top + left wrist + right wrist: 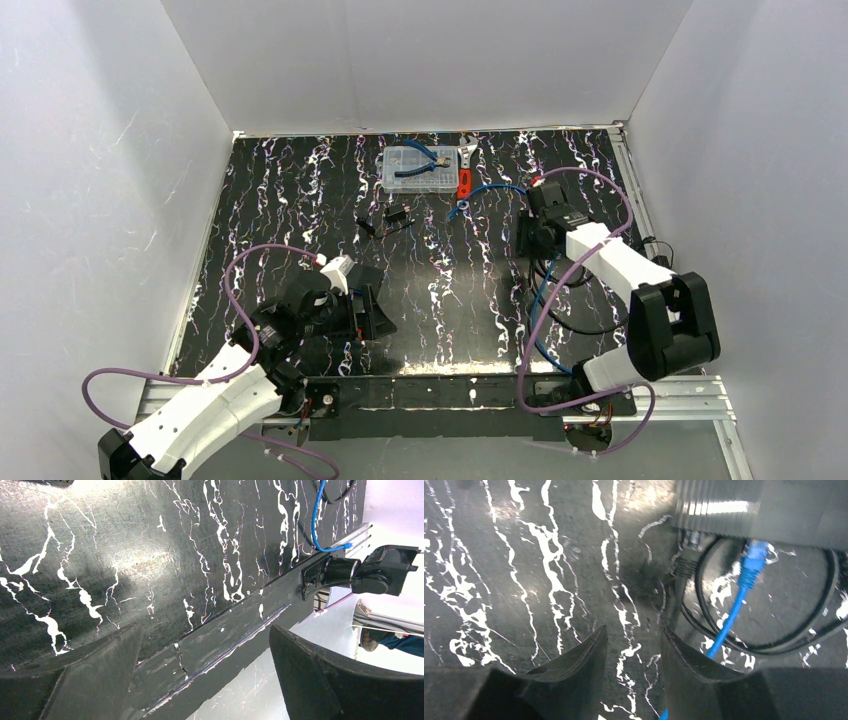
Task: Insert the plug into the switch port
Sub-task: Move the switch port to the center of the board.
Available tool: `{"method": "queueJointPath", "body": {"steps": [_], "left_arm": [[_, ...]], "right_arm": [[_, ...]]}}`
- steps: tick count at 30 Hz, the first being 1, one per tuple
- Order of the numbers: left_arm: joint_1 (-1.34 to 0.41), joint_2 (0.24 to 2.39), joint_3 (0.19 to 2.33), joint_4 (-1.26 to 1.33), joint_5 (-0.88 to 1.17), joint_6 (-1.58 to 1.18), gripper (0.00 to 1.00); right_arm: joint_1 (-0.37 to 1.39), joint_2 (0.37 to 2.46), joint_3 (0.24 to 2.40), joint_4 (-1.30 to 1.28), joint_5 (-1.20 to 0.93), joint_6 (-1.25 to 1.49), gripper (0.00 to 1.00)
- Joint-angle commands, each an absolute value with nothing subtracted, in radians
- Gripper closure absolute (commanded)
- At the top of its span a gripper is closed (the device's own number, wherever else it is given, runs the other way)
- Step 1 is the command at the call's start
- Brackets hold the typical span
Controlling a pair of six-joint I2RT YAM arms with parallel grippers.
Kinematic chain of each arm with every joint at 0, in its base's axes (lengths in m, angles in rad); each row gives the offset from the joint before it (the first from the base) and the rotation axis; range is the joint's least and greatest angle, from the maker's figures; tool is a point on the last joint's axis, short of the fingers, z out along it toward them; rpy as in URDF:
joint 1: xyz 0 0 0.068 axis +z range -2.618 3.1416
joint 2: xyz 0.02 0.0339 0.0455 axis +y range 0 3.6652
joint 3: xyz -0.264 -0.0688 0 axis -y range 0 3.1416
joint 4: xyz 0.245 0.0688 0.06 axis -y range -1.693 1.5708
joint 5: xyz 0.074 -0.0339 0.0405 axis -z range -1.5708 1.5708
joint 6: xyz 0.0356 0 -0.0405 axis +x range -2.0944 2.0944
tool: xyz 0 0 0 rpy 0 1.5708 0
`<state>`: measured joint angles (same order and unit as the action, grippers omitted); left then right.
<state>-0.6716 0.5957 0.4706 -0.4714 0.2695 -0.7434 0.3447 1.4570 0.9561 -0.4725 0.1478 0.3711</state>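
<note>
The right pincer [634, 650] hangs low over the counter [524, 555], fingers partly spread and pinching nothing, near the switch box [774, 515]. The blue plug [755, 555] sits against the box's edge, beside a black plug [686, 566]. The left pincer [210, 680] is spread wide

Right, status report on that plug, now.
Left gripper open, empty. Right gripper open, empty. Blue plug against the switch edge, seating unclear. Black cable beside it.
</note>
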Motion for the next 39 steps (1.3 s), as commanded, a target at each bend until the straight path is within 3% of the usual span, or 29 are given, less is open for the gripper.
{"method": "queueJointPath", "body": {"steps": [1,8,19,25,39], "left_arm": [[-0.678,0.595,0.466,-0.476,0.275,-0.733,0.02],[-0.678,0.594,0.465,-0.466,0.290,-0.729,0.02],[-0.677,0.558,0.457,-0.451,0.320,-0.733,0.02],[-0.677,0.560,0.454,-0.442,0.335,-0.734,0.02],[-0.677,0.574,0.453,-0.436,0.344,-0.733,0.02]], "right_arm": [[0.342,1.335,0.918,-0.493,0.265,0.432,0.49],[0.330,1.274,0.921,-0.672,0.354,0.570,0.50],[0.219,1.133,0.830,-0.751,0.375,0.696,0.52],[0.136,1.191,0.801,-0.707,0.277,0.669,0.53],[0.114,1.427,0.861,-0.650,0.301,0.583,0.53]]}}
